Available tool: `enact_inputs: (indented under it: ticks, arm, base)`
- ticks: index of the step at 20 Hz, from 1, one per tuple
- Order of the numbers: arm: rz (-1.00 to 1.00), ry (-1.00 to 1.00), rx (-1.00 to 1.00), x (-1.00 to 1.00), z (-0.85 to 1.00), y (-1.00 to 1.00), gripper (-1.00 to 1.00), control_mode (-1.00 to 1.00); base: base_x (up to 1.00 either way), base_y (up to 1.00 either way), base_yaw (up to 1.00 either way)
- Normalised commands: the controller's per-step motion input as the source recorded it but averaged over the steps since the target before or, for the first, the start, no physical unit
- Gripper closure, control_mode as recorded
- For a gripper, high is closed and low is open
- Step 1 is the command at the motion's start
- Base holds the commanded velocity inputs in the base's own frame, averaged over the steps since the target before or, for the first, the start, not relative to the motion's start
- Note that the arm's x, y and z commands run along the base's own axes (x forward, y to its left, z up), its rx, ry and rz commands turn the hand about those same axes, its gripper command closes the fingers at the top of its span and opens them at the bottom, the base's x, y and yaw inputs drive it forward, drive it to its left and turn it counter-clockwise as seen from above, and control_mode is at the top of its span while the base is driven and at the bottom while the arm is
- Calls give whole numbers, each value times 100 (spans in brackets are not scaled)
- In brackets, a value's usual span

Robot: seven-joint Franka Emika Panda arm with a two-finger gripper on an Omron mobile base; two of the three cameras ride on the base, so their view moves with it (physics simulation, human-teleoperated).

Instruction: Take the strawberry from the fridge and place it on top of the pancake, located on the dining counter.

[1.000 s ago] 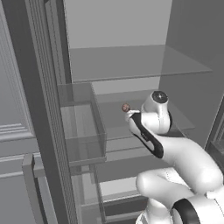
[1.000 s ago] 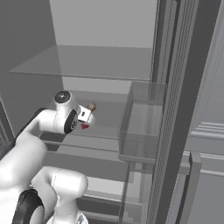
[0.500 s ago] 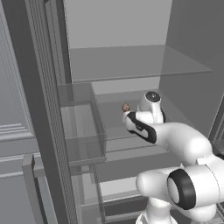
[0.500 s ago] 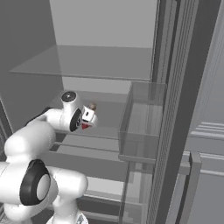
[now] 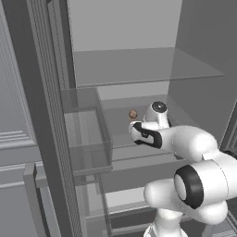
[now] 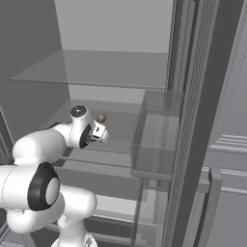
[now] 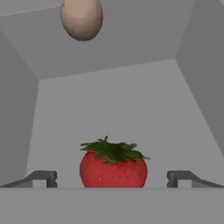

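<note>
The strawberry (image 7: 113, 166), red with a green leafy cap, stands on a pale shelf inside the fridge (image 5: 139, 69). In the hand view it sits between my two dark fingertips (image 7: 41, 178), with a clear gap on each side. My gripper (image 7: 112, 180) is open around it and touches nothing. From the base views the gripper (image 5: 138, 132) (image 6: 99, 131) reaches in over the middle shelf, and the hand hides most of the berry. The pancake and the dining counter are out of view.
A tan egg (image 7: 82, 17) (image 5: 133, 113) (image 6: 101, 117) lies on the same shelf just beyond the strawberry. A clear door bin (image 5: 88, 134) (image 6: 157, 140) juts out beside the arm. A glass shelf (image 6: 96, 67) spans above the hand, and grey fridge walls close in on both sides.
The arm's elbow and forearm have swung up and rolled over behind the hand. The hand has stayed over the middle shelf by the strawberry, still open.
</note>
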Motion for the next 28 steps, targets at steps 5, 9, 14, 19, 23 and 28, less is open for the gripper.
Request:
enact_inputs:
  ticks: [5, 9, 14, 19, 23, 28]
  arm:
    - [0, 0, 0, 20, -18, 0, -100, -100]
    - [0, 0, 0, 8, -19, 0, -100, -100]
    - [0, 0, 0, -28, -30, 0, 100, -100]
    - [0, -3, 0, -58, -12, 0, 100, -100]
    - [0, -17, 0, -57, 57, -4, 100, -100]
    - [0, -7, 3, -78, 99, -14, 100, -100]
  base:
    - [0, 0, 0]
    - [0, 0, 0]
    - [0, 0, 0]
    - [0, 0, 0]
    - [0, 0, 0]
    - [0, 0, 0]
